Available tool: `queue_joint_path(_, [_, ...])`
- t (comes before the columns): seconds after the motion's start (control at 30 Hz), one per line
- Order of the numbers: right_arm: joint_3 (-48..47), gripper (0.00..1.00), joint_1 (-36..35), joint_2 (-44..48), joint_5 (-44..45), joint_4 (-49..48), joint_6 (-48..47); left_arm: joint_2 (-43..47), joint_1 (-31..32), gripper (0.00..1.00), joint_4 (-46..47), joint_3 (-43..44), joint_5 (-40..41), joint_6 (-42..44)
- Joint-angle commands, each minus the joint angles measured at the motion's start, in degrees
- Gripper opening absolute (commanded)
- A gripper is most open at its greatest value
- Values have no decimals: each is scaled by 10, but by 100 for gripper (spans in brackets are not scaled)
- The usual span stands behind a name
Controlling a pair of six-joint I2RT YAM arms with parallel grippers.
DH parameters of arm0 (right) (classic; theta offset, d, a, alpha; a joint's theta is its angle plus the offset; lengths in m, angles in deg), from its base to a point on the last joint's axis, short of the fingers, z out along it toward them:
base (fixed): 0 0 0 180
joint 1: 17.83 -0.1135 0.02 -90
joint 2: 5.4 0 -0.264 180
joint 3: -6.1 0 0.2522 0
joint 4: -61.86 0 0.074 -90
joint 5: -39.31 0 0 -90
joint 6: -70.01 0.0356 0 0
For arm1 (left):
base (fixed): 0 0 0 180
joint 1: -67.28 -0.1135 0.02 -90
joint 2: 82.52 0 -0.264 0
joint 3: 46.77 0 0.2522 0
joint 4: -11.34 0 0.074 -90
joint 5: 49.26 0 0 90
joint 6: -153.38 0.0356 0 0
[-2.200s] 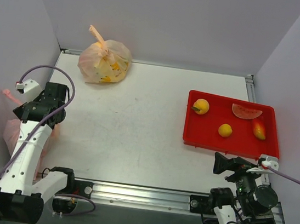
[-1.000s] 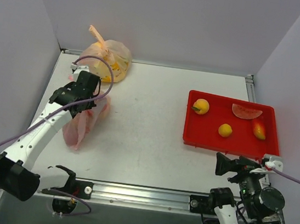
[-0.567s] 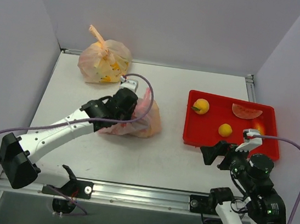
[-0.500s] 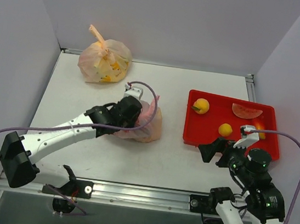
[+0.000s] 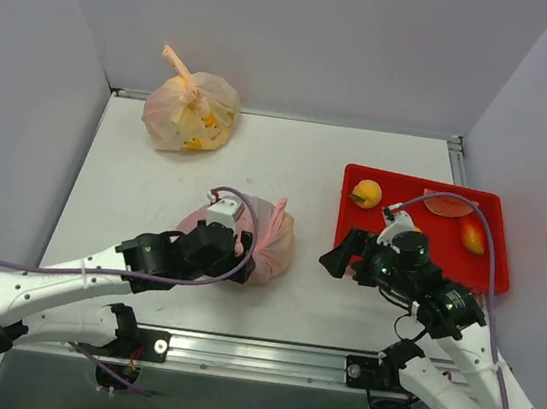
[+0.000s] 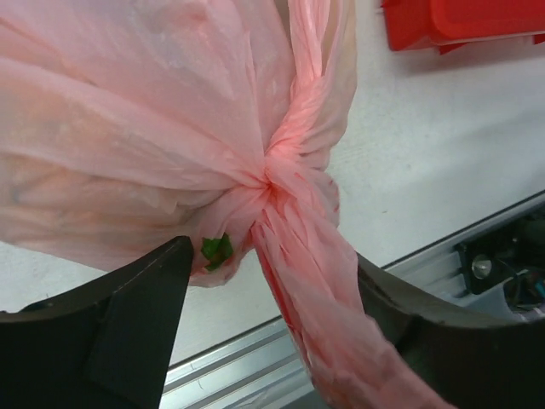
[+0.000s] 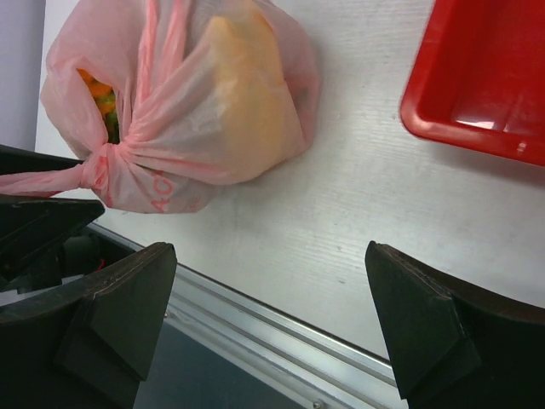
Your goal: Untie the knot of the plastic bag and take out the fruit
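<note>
- White bench [image 5: 359,165] is carrying the plastic bag [image 5: 270,247] near its middle.
- Left hand [image 6: 271,273] is sitting released, straddling the knot [image 6: 277,175] and its tail.
- Right hand [image 7: 271,256] is hovering near the bag, spread wide and grasping nothing.

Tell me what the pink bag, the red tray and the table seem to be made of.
The pink bag: thin translucent plastic film, slightly glossy; it wrinkles, gathers at the knot, and contents show through.
The red tray: probably rigid moulded plastic, smooth, with shiny highlights.
The table: white and matt with faint grain lines, perhaps painted or laminated board.
</note>
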Motion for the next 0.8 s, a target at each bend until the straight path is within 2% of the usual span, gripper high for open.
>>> queue_joint_path(0.0, [-22, 100, -78, -53, 110, -62, 51, 68, 4, 78, 18, -17, -30, -21])
queue_joint_path(0.07, [-45, 100, -126, -101, 159, -69, 66, 89, 4, 82, 18, -27, -50, -11])
queue_joint_path(0.2, [-78, 100, -162, -167, 181, -104, 92, 121, 3, 85, 0, -34, -89, 19])
queue_joint_path(0.4, [-120, 100, -198, -259, 189, -149, 111, 128, 2, 86, -13, -20, -78, 26])
queue_joint_path(0.53, [-101, 99, -212, -302, 190, -182, 178, 113, 1, 87, -42, 46, -55, 46])
queue_joint_path(0.63, [-84, 97, -222, -324, 188, -198, 191, 102, 0, 88, -89, 101, -14, 45])
queue_joint_path(0.73, [-75, 93, -228, -342, 181, -203, 203, 93, -4, 89, -127, 135, 20, 40])
queue_joint_path(0.77, [-73, 88, -229, -346, 179, -205, 201, 88, -6, 89, -136, 156, 29, 40])
